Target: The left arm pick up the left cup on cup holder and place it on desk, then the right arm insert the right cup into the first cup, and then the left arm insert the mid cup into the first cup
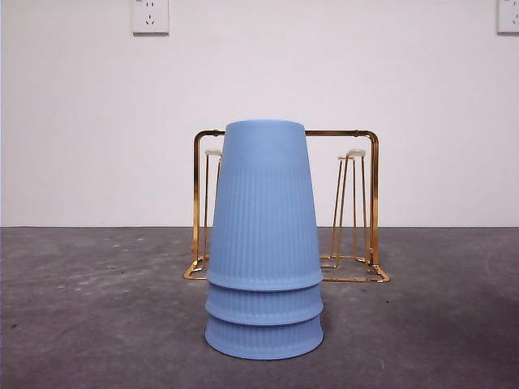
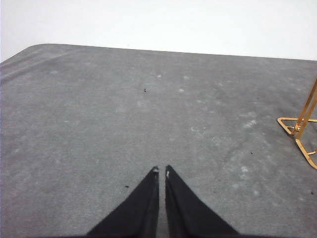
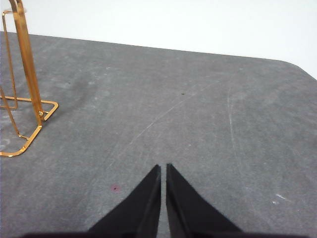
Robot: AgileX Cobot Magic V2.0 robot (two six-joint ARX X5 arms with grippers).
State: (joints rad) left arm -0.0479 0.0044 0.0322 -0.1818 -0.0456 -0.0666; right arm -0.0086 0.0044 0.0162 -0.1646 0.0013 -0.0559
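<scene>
3 cups [image 1: 264,243] stacked, grey desk [image 1: 89,316], white wall [image 1: 81,121]

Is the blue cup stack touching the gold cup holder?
No. In the front view the cup stack overlaps the cup holder behind it, but its base stands clearly in front of the holder's feet, with a gap; neither wrist view shows the cups.

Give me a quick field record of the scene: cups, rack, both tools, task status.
cups: three blue cups nested upside down in one stack on the desk, in front of the cup holder
cup holder: gold wire cup holder behind the stack, visible pegs bare
left tool: left tool shut, empty, over bare desk, away from the stack
right tool: right tool shut, empty, over bare desk beside the cup holder's base
task status: stacking looks complete
</scene>
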